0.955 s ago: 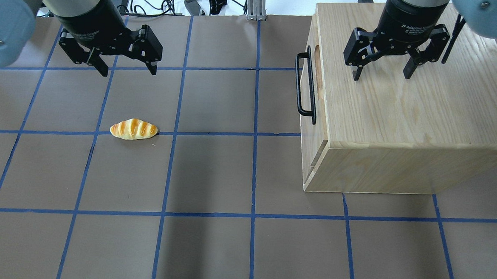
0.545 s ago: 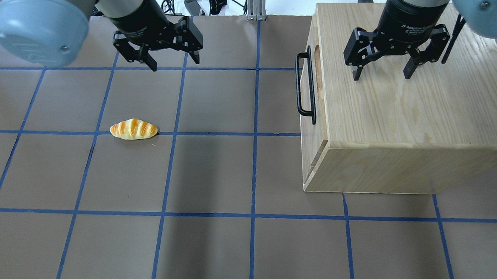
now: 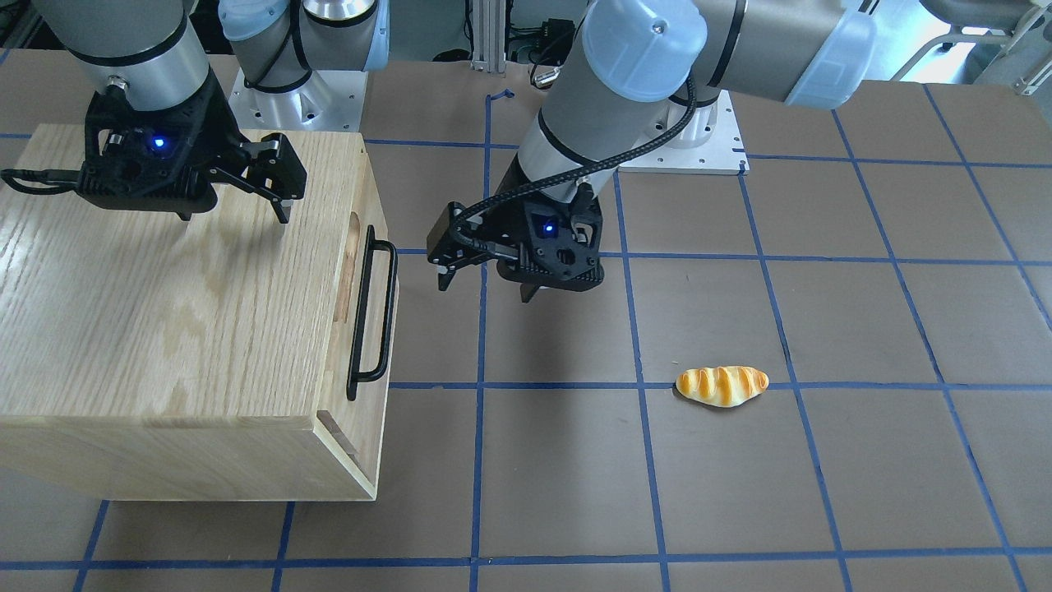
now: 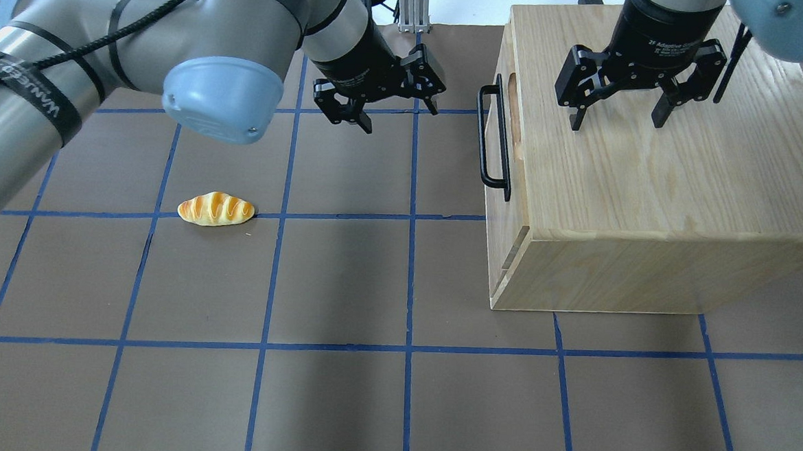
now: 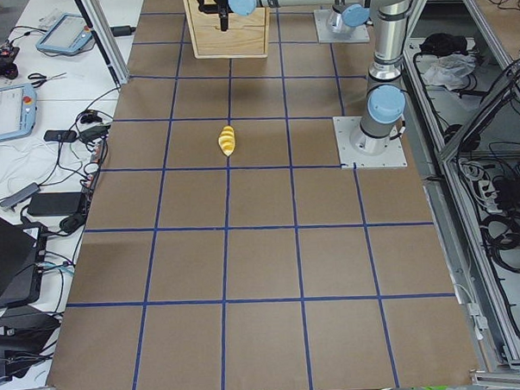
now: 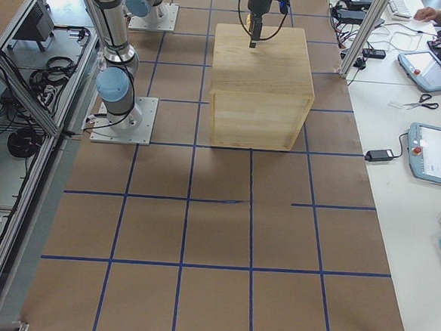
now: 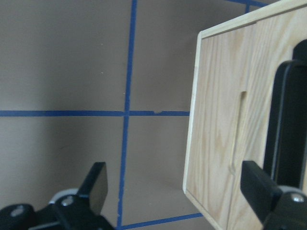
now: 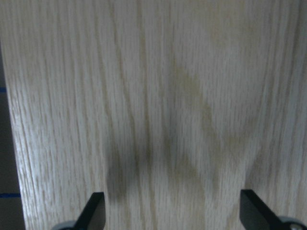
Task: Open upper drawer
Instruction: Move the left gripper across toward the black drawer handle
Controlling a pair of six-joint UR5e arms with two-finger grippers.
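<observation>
The upper drawer's front is flush with the oak cabinet and faces the table's middle. It has a long black bar handle and an oblong slot. The handle also shows in the front view and in the left wrist view. My left gripper is open and empty, hanging a short way in front of the handle without touching it. My right gripper is open and empty just above the cabinet's top.
A toy bread roll lies on the brown, blue-taped table, left of centre and apart from both grippers. The cabinet stands on the robot's right half of the table. Cables and devices lie beyond the table's far edge.
My left arm has swung to the right across the table, bringing its open gripper close to the drawer handle. The right gripper, the cabinet and the bread roll have not moved.
</observation>
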